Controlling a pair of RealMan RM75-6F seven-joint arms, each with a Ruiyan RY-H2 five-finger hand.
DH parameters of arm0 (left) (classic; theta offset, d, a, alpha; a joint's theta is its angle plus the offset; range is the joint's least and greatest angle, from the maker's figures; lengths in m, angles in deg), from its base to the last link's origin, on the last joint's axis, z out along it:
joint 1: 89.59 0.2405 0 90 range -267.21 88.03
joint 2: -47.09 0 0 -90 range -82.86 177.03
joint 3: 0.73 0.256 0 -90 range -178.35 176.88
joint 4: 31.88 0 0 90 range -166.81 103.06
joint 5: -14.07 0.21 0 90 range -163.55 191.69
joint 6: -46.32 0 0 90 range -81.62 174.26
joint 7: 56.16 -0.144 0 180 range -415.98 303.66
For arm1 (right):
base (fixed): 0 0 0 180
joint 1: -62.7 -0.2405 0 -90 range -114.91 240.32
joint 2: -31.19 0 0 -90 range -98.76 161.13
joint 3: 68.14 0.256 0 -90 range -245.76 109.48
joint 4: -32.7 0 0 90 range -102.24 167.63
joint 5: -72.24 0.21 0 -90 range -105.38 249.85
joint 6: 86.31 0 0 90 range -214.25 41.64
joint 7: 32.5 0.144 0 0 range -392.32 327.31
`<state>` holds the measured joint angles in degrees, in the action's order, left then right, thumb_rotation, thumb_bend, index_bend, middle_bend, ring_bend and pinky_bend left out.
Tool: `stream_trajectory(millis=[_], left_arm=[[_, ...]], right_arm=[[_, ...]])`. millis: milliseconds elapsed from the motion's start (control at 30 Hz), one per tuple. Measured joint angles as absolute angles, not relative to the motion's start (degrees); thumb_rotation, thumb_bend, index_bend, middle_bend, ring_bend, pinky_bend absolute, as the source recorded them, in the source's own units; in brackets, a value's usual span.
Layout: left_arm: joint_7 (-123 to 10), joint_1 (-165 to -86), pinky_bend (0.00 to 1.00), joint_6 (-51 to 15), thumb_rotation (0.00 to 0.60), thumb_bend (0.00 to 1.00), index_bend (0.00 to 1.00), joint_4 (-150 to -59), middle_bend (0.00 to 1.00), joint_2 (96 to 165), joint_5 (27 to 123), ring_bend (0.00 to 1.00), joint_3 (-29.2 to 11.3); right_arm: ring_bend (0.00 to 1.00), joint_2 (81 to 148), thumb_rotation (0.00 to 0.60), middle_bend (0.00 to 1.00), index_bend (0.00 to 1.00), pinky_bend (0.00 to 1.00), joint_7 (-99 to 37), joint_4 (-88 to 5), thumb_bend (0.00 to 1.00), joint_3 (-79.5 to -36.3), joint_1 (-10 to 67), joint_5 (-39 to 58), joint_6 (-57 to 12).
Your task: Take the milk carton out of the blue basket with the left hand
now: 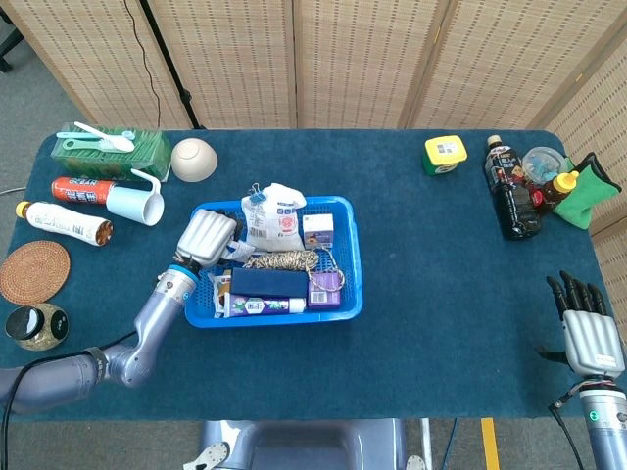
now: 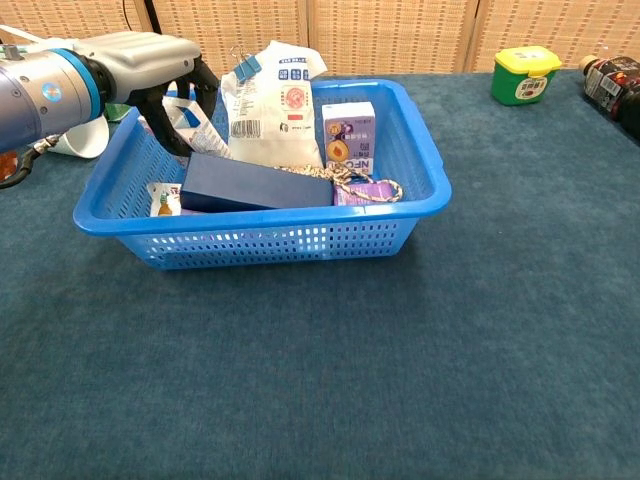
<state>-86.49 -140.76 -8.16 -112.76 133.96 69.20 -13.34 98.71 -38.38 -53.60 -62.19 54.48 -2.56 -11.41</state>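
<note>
Your left hand [image 1: 206,236] sits over the upper left corner of the blue basket [image 1: 352,257], left of centre in the head view, and its fingers are wrapped around the milk carton [image 2: 188,113]. In the chest view, the carton shows at the upper left of the frame, tilted and partly hidden behind the dark fingers [image 2: 152,110], still within the basket's left end and just beside the white pouch [image 2: 269,93] with the binder clip on top. You cannot tell from either view whether the carton's base still touches the basket floor. In front of the carton lies the dark blue box [image 2: 256,184], with a coil of braided rope [image 1: 282,260] behind it, a small purple-and-white carton [image 2: 348,134] standing toward the basket's back right, and a toothpaste tube [image 1: 261,305] along the near wall in the head view. Your right hand [image 1: 591,333] rests at the lower right of the head view, well apart from the basket, grasping nothing, its fingers straight and slightly apart. On the blue surface [image 1: 451,284] to the upper left of the head view are a white mug [image 1: 135,202], a pale bowl [image 1: 193,159] and a green tissue box [image 1: 111,153]; a yellow-lidded jar [image 1: 445,154] and a dark bottle [image 1: 509,190] are toward the upper right.
</note>
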Motion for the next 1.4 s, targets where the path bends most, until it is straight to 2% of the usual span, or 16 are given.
stream_trajectory(millis=[400,633,767,1000,1233,1400], left_arm=[[-84.5,-138.9,0.53,-11.6,0.600,0.40,0.66,-123.6,0.49,124.9,69.9,0.43,-15.8],[-84.8,-137.0,0.53,-13.2,0.600,0.40,0.67,-133.7,0.49,113.7,67.6,0.43,-17.6],[-84.8,-135.3,0.53,-13.2,0.600,0.40,0.67,-136.2,0.49,107.9,65.3,0.43,-17.5],[-81.6,-134.0,0.53,-8.8,0.600,0.40,0.67,-129.3,0.49,108.2,63.6,0.42,-14.7],[-77.2,-133.8,0.53,-2.0,0.600,0.40,0.67,-116.6,0.49,114.6,62.9,0.42,-11.1],[-76.5,-134.1,0.53,0.7,0.600,0.40,0.66,-111.5,0.49,118.5,62.7,0.42,-9.1]], right_arm=[[0.00,98.6,0.600,0.00,0.00,0.00,-38.6,-54.2,0.00,-62.4,54.5,-2.9,-11.1],[0.00,98.5,0.600,0.00,0.00,0.00,-38.5,-54.7,0.00,-62.7,54.6,-3.6,-10.9],[0.00,98.3,0.600,0.00,0.00,0.00,-38.3,-55.2,0.00,-62.9,54.6,-4.2,-10.6],[0.00,98.4,0.600,0.00,0.00,0.00,-39.0,-55.4,0.00,-63.1,54.6,-4.7,-10.3],[0.00,98.9,0.600,0.00,0.00,0.00,-39.9,-55.3,0.00,-63.2,54.4,-4.7,-10.4],[0.00,99.1,0.600,0.00,0.00,0.00,-39.9,-55.0,0.00,-63.2,54.2,-4.2,-11.0]])
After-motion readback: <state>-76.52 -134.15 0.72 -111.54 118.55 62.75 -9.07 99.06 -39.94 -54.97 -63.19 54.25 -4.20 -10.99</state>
